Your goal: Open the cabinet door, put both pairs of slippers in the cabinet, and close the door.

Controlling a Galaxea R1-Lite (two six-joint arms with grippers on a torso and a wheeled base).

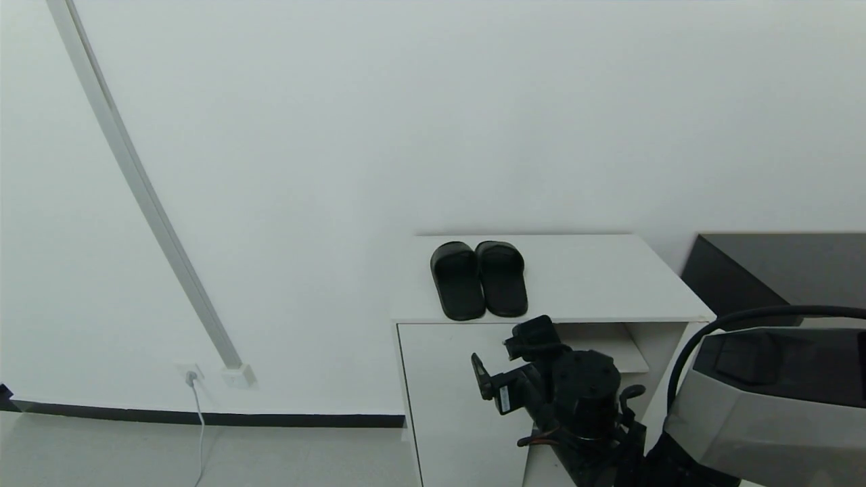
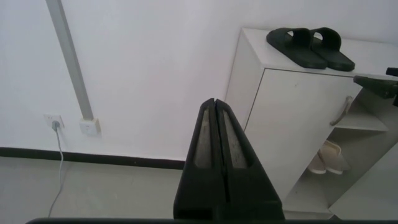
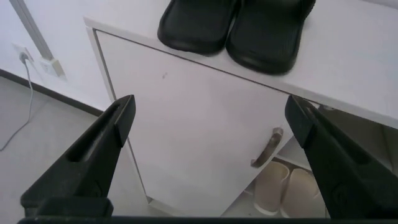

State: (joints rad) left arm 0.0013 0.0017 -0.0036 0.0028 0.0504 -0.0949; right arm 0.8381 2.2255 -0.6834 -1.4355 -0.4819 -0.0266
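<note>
Atop the cabinet [image 1: 595, 277], black slippers [image 1: 479, 279] side by side, pale slippers [image 3: 286, 190] on a low shelf inside beside the door [image 3: 186, 124], right claw [image 3: 209, 106] spread wide before that door, left claw [image 2: 214, 155] pinched shut and empty off the cabinet's left side.

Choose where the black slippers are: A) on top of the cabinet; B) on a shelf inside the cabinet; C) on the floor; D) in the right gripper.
A: the black slippers lie side by side on the top of the cabinet.
</note>
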